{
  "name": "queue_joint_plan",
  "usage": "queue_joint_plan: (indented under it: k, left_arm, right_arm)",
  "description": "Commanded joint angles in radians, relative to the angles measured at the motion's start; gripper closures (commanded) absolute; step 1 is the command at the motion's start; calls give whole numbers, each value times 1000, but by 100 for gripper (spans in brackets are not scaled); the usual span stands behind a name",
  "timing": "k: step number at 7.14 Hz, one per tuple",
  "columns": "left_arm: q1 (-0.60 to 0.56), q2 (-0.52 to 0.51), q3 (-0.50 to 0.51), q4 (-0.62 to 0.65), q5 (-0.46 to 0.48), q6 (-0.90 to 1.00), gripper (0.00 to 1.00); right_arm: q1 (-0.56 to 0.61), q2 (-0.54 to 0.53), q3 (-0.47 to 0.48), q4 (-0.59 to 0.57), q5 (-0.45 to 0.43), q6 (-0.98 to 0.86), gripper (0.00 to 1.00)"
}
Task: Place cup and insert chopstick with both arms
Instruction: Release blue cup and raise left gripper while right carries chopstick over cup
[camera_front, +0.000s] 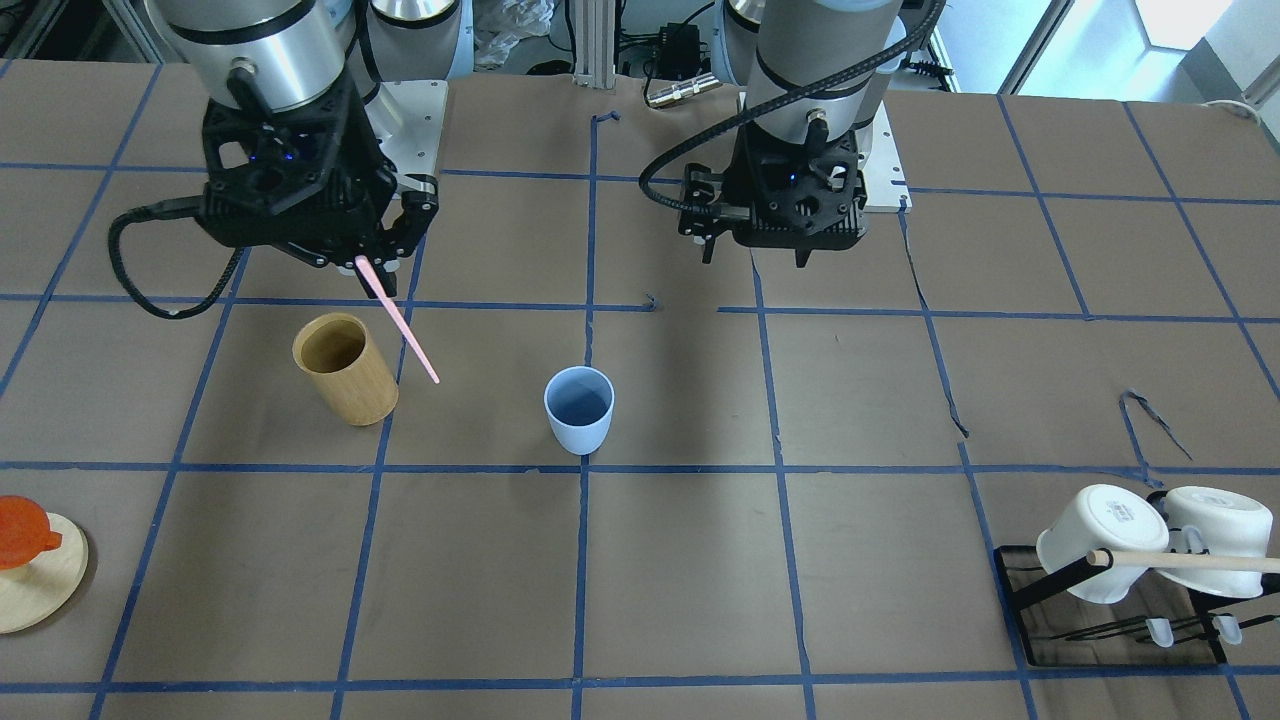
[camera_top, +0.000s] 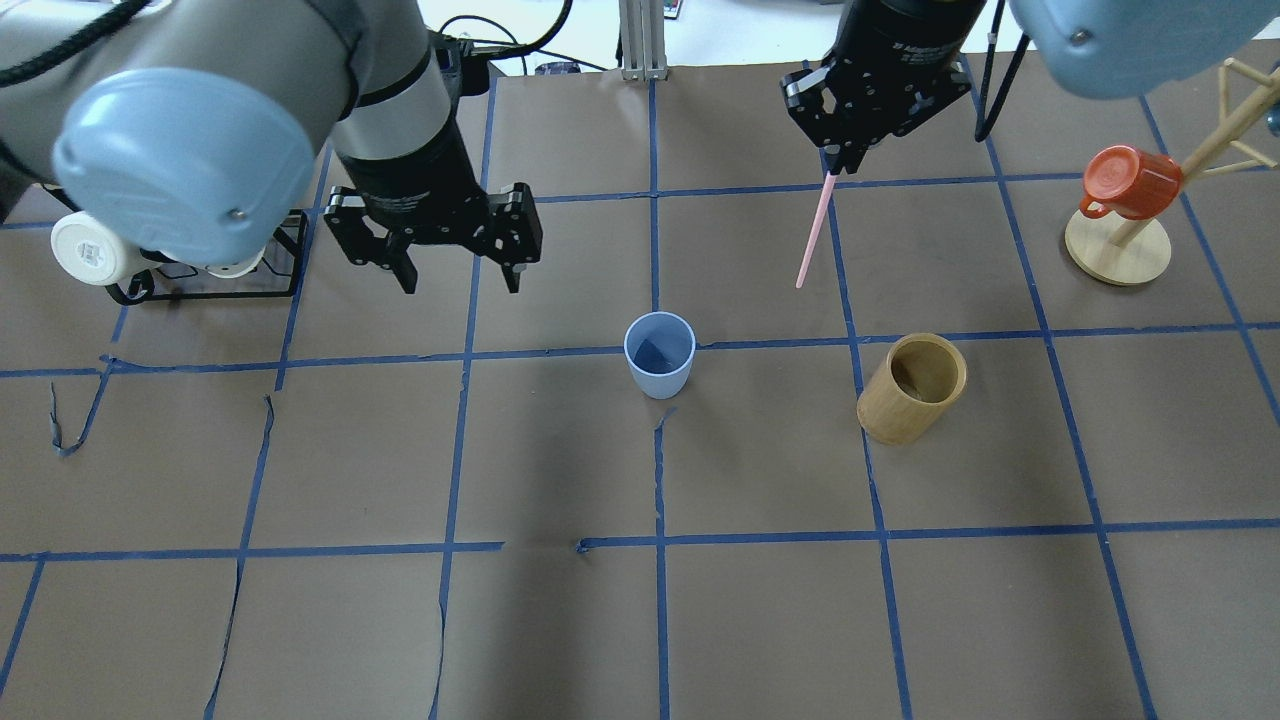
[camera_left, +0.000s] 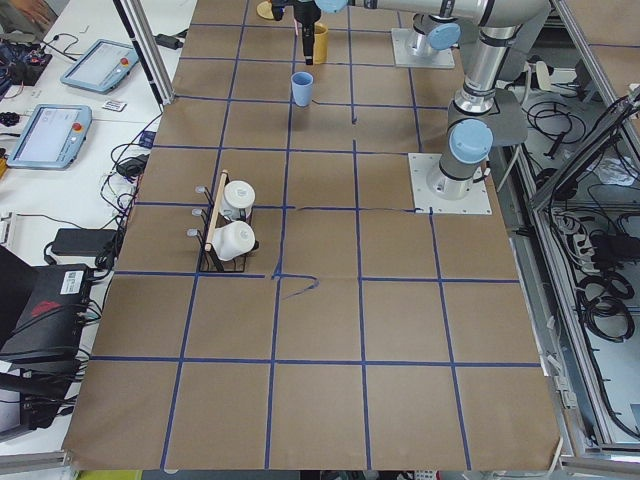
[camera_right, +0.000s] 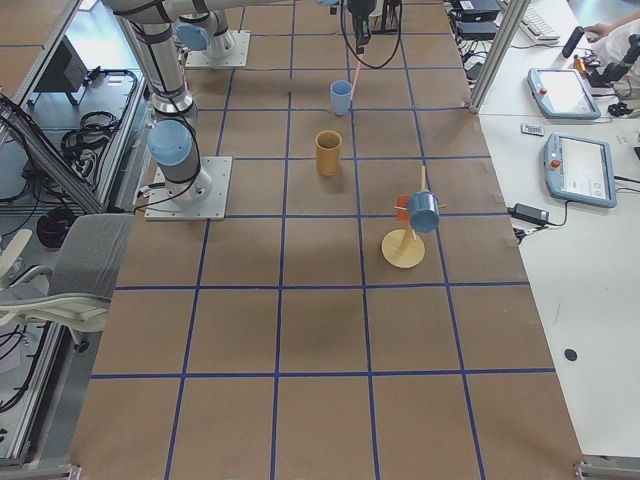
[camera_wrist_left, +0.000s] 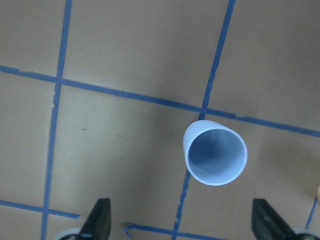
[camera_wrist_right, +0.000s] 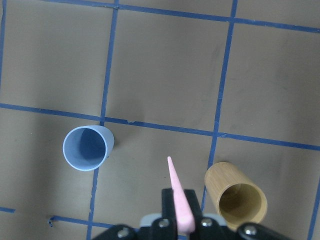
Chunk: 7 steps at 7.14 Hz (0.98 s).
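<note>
Centrally on the brown paper-covered bench (camera_top: 560, 450), marked into squares by blue tape, a small light blue plastic cup (camera_top: 659, 355) stood upright with its mouth open to the top, right beside a crossing of tape lines. To its right, well apart from it, stood a taller round bamboo tumbler (camera_top: 912, 388), also upright.

The right gripper (camera_top: 838, 165) hung over the far right part of the bench, its jaws clamped together on the upper end of a thin pink chopstick (camera_top: 816, 230). The chopstick slanted downward from the jaws with its pointed tip free in the air, outside both vessels. From the right wrist camera the tip pointed at the bare bench between the blue cup (camera_wrist_right: 86, 148) and the bamboo tumbler (camera_wrist_right: 235, 196).

The left gripper (camera_top: 461, 285) hung to the left of the blue cup, its jaws wide apart. In the left wrist view the cup (camera_wrist_left: 215, 159) lay ahead of the two dark fingertips (camera_wrist_left: 97, 220), nearer the right-hand one and touching neither.

At the far right edge an orange mug (camera_top: 1130, 182) hung on a wooden peg stand (camera_top: 1118, 250). At the far left, white mugs (camera_top: 95, 250) sat on a black wire rack (camera_top: 290, 260).
</note>
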Motion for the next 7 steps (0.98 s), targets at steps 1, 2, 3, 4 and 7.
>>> queue_joint_plan:
  k: [1,2,3,4,7]
  left_arm:
    - [81,55,-31,36,11,272,0]
    - [118,55,-26,42,8,278,0]
    - [133,58,-25,44,3,278,0]
    - [138,59,-25,45,2,279,0]
    - [138,65,-34,56,2,278,0]
  right_arm:
    - [90,9,-1,-17,-4,78,100]
    - [116,40,3,-72,-6,156,100]
    - [156,67,21,-106,-6,164,100]
    - [190,92,41,-206,-10,173,100]
    - [225,100,127,-273,-7,175,100]
